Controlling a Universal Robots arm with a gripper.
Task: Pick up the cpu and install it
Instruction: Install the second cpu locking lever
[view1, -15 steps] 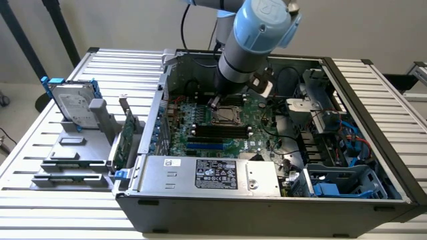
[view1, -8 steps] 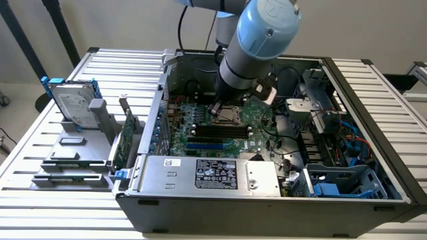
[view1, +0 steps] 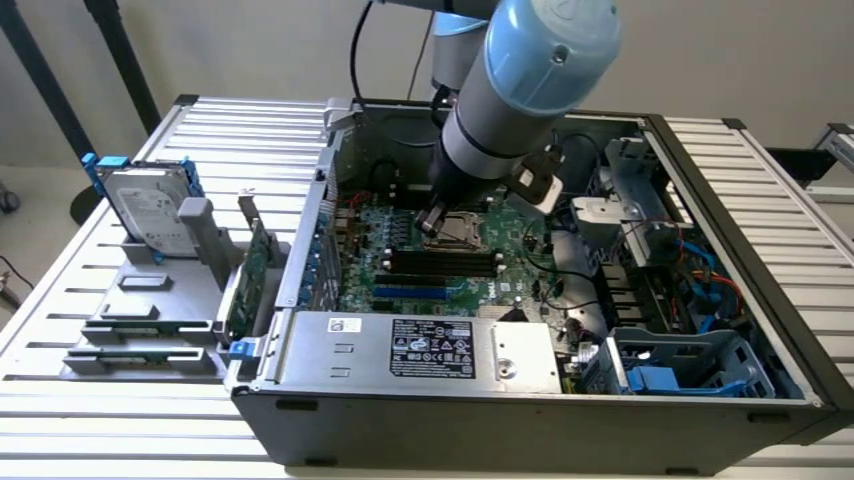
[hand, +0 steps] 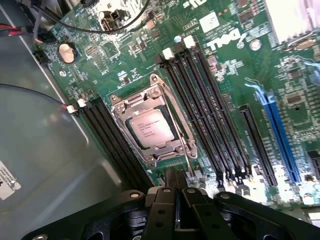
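Exterior view: a grey and blue robot arm reaches down from the top centre of the frame into an open computer case lying on a slatted table. Its lower end sits over the green motherboard at the centre of the frame, right by the processor socket. On the exterior view's left, a grey rack holds a silver hard drive with blue brackets, and a long green circuit card stands beside the case wall.

Wrist view: the gripper appears at the lower centre, its black fingers pressed together with nothing between them. Just beyond the fingertips, the cpu lies flat inside the socket's metal frame, silver top facing up, apart from the fingers. Black memory slots run on both sides of the socket, and 1 blue slot lies toward the right of the frame.
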